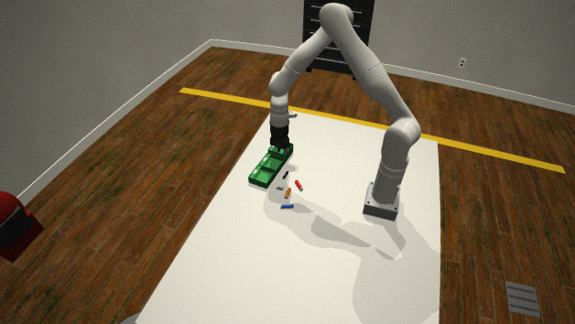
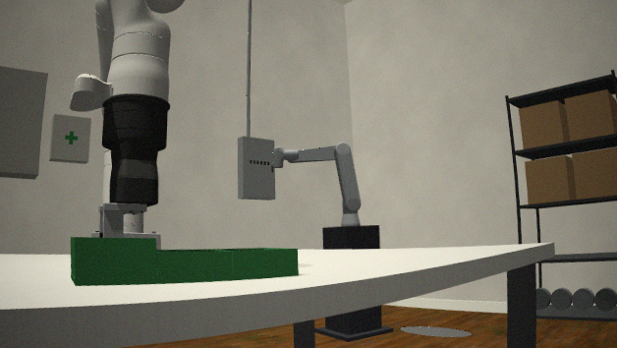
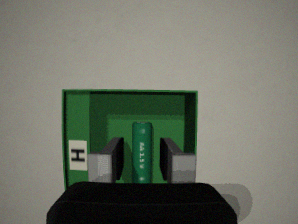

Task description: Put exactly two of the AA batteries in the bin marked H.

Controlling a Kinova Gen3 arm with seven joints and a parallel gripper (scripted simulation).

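Pincer (image 3: 140, 160) is hanging open over bin H (image 3: 76, 123), fingers clear of the green battery (image 3: 140, 152) lying inside. Only the top view is showing five more small things on the bench (image 1: 320, 275) beside the bins.

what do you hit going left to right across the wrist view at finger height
White H label on the green bin → left finger → green battery lying free between the open fingers → right finger → bare white table.
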